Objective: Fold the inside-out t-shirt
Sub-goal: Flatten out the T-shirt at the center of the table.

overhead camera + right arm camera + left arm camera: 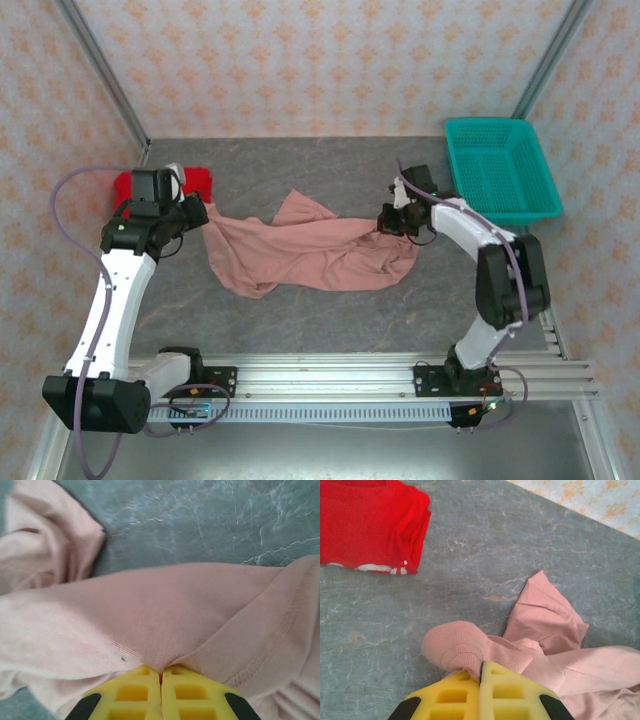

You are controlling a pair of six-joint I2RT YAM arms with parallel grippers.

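The inside-out t-shirt (310, 255) is a dusty salmon-pink cloth stretched and crumpled across the middle of the grey table. My left gripper (197, 215) holds its left end, and in the left wrist view the yellow fingers (450, 695) are shut on a ribbed bunch of the t-shirt (462, 647). My right gripper (392, 220) holds the right end. In the right wrist view its yellow fingers (190, 692) pinch a fold of the t-shirt (165, 615) near a stitched hem.
A folded bright red garment (200, 180) with white trim lies at the back left, just behind my left gripper; the same red garment (370, 525) shows in the left wrist view. A teal plastic basket (500, 170) stands at the back right.
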